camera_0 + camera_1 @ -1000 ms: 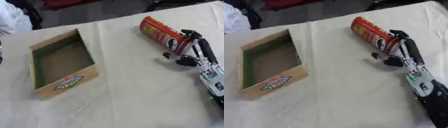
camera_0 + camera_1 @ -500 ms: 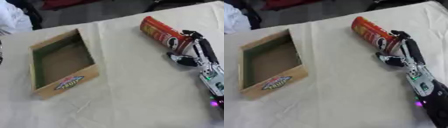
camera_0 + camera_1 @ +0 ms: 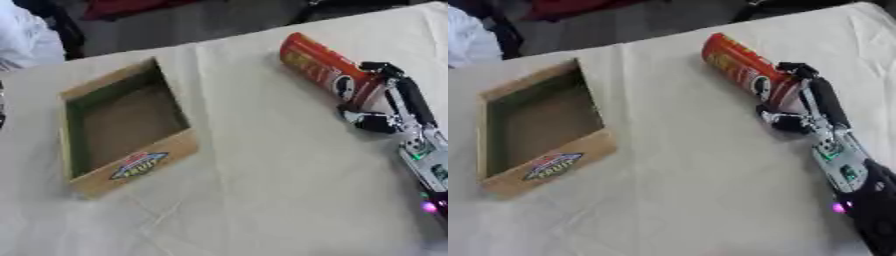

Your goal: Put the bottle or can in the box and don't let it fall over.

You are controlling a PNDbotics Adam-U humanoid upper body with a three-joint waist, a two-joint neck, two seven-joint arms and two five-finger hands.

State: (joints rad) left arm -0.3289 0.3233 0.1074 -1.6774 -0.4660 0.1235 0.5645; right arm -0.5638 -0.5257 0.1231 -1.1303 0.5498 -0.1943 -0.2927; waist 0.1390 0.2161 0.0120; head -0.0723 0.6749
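- Table (image 3: 262,200): a surface draped in a cream cloth is filling most of both views, its far edge running askew along the top; creases are showing in the cloth near the bottom.
- Box (image 3: 131,170): a shallow, open-topped wooden crate is sitting on the left part of the table, its inside walls dark green and its floor brown. A coloured oval label is showing on the near wall. Nothing is lying inside it.
- Robot's right arm (image 3: 850,175): a black and silver forearm is coming in from the lower right corner, with a green light near the wrist and a pink light farther back toward the elbow.
- Can (image 3: 741,65): a tall red cylindrical crisp can is lying on its side on the right part of the table, well apart from the box. Its far end is pointing toward the upper left, and its near end is resting within the right hand. A round printed emblem is showing on the side close to the hand.
- Right hand (image 3: 798,107): the fingers (image 3: 820,95) are curling over the near end of the can from the right, and the thumb (image 3: 785,122) is closing in from below, so the hand is grasping the can while it is lying on the cloth.
- Left hand: only a sliver is appearing at the left edge of the left eye view.
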